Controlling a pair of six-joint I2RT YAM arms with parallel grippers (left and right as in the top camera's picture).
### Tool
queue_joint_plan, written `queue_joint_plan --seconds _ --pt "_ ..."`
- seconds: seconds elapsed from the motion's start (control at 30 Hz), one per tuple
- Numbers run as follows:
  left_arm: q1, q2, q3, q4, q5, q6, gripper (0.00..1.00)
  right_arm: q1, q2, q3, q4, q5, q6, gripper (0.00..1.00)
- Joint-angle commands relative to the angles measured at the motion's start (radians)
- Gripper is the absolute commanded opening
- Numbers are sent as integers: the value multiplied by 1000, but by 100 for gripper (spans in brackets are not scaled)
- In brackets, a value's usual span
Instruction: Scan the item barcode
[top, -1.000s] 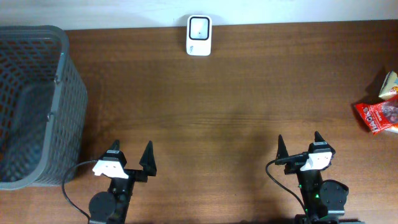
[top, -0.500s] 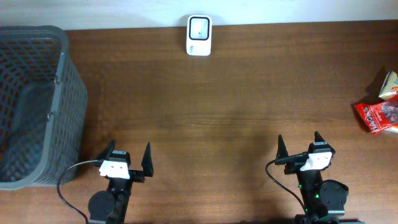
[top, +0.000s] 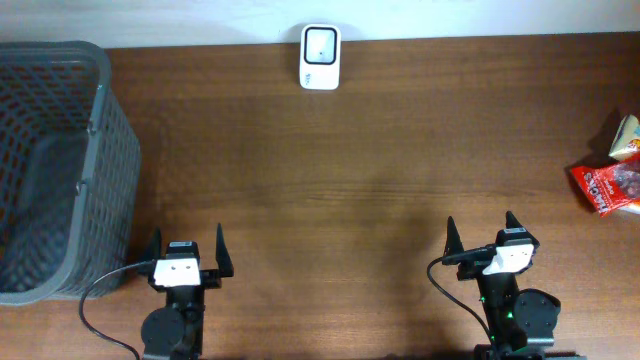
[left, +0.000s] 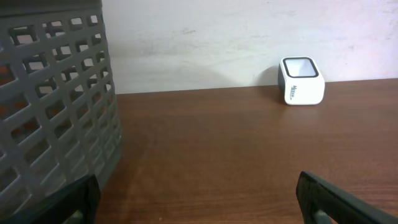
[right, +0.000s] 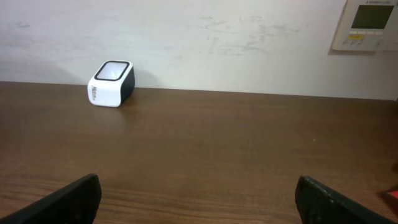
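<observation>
Far left: grey mesh basket stands upright on the wooden table, against its left edge. My left gripper sits at the near edge, just right of the basket's near corner and not touching it. Its jaws are spread wide with nothing between them, and it aims at the far edge. The left wrist view agrees: both fingertips low in frame, bare wood between, basket wall filling the left side. Centre, far edge: white scanner sits against the wall, window facing up, well apart from both arms. It shows right of centre in the left wrist view and left of centre in the right wrist view. My right gripper is at the near edge, right of centre, jaws also fully apart and empty, aimed at the far edge. Far right: the red packet lies flat at the table's right edge, partly cut off by the frame, with a pale packet just behind it. Both are well clear of my right gripper, and I can't make out a barcode on either. The right wrist view catches only a red sliver at its lower right corner, plus a wall panel at the upper right.
</observation>
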Motion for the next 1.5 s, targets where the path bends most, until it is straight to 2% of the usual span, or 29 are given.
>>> queue_joint_plan --seconds 0.0,0.13,1.47 --pt "6 -9 -3 -12 48 16 99 5 -7 -6 -5 5 1 98" --pt "6 -9 -3 -19 113 16 99 5 -7 -6 -5 5 1 98" --pt "6 -8 -3 -12 102 16 99 5 -7 -6 -5 5 1 98"
